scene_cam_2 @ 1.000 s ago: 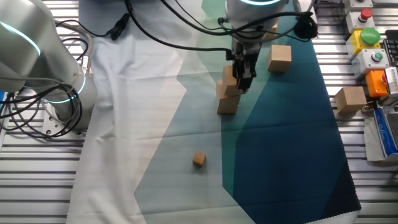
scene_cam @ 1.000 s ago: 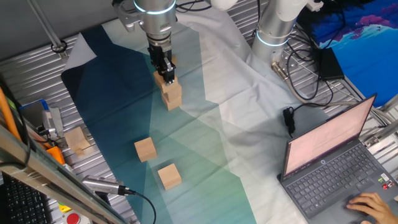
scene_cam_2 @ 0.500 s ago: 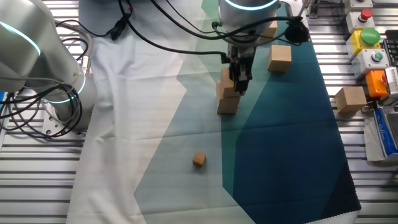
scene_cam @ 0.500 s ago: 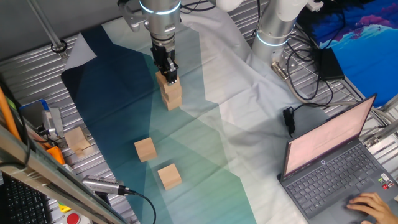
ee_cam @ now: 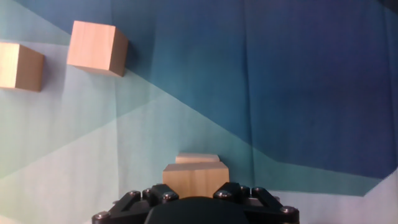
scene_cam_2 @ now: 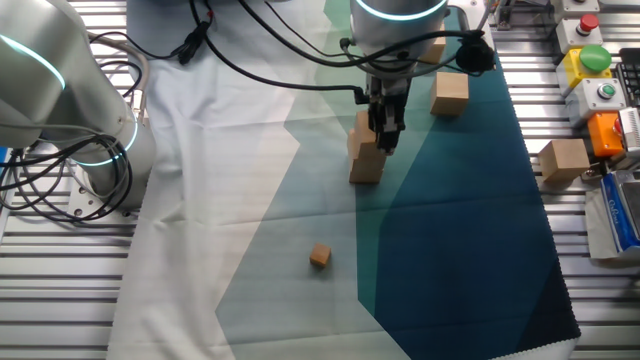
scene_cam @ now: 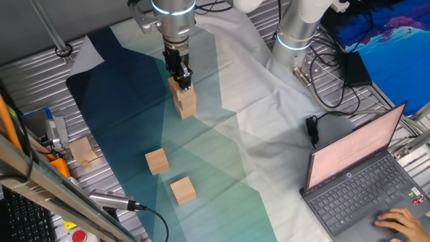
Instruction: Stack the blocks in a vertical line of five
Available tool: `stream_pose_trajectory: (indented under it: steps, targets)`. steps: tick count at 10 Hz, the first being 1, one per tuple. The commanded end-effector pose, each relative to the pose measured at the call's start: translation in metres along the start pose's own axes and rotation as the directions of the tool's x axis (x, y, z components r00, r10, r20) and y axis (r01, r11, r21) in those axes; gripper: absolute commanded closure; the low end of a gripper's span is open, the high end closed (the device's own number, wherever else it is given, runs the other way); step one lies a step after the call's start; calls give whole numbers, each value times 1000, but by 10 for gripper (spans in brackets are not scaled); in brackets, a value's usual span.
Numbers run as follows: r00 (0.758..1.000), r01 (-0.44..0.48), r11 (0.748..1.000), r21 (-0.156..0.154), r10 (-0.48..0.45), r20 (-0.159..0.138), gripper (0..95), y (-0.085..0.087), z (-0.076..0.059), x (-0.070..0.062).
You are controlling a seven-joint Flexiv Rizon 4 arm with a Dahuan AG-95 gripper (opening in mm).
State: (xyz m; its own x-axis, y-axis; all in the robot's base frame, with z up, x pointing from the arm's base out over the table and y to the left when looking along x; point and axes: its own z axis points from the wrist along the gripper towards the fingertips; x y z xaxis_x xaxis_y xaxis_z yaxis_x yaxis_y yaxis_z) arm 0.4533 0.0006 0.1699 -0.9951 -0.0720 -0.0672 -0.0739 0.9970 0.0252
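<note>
Change: compared with one second ago, the arm has shifted a little, and the pincer (scene_cam: 183, 83) with its block sits more squarely over the stack; in the last half second almost nothing moves.
Meaning for the task: I judge that the placing of the third block is nearly finished, and the release comes next.
Pincer: it is pinching the top block (scene_cam_2: 366, 124), with the fingers on two opposite sides; in the hand view the block (ee_cam: 195, 179) sits between the finger bases.
Stack: the lower blocks (scene_cam: 185, 106) stand on the teal cloth (scene_cam: 127, 107) that covers the table; three blocks are in the column, counting the held one. I cannot tell if the held block already rests on the block below.
Long axis: the stack is upright, its long axis vertical. In the other fixed view the bottom block (scene_cam_2: 365, 167) looks slightly shifted from the one above, so the line is not perfectly straight.
Loose blocks: two blocks lie near each other on the cloth, well apart from the stack, one (scene_cam: 156, 161) and the other (scene_cam: 183, 190).
Left to do: two more blocks must go on the top.
Risk: an offset column could tip when it gets higher.
</note>
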Motion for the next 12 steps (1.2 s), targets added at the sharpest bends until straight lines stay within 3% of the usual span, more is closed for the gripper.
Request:
stream_pose_trajectory:
  steps: [1,12]
  targets:
    - [1000,2,1000,-1,-2,3,950,0,1,1]
    - [1000,5,1000,4,-5,4,950,2,3,7]
